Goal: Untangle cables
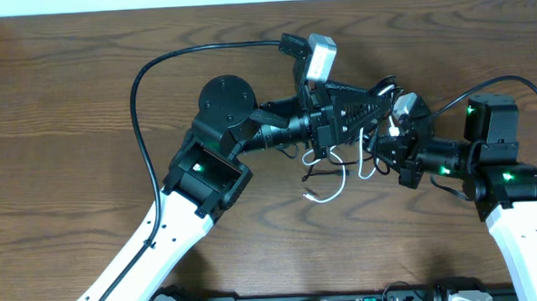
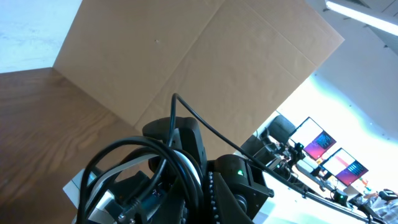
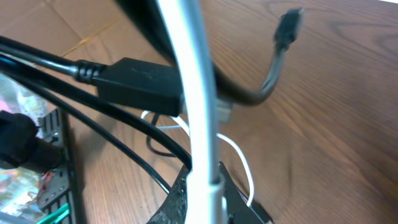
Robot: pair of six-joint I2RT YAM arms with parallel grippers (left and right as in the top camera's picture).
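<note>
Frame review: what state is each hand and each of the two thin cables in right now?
Left hand: shut; what it grips is hidden.
Right hand: shut on the white cable.
White cable: lifted, running straight up from the right hand, loose loops hanging toward the table.
Black cable: lifted, crossing behind the white cable, small plug end free in the air.

the table (image 1: 85, 104) was dark brown wood with a clear grain. near its middle the white cable (image 1: 341, 185) looped down, its plug end (image 1: 310, 196) at the surface, with a thin black cable (image 1: 317, 172) just beside it.
</note>
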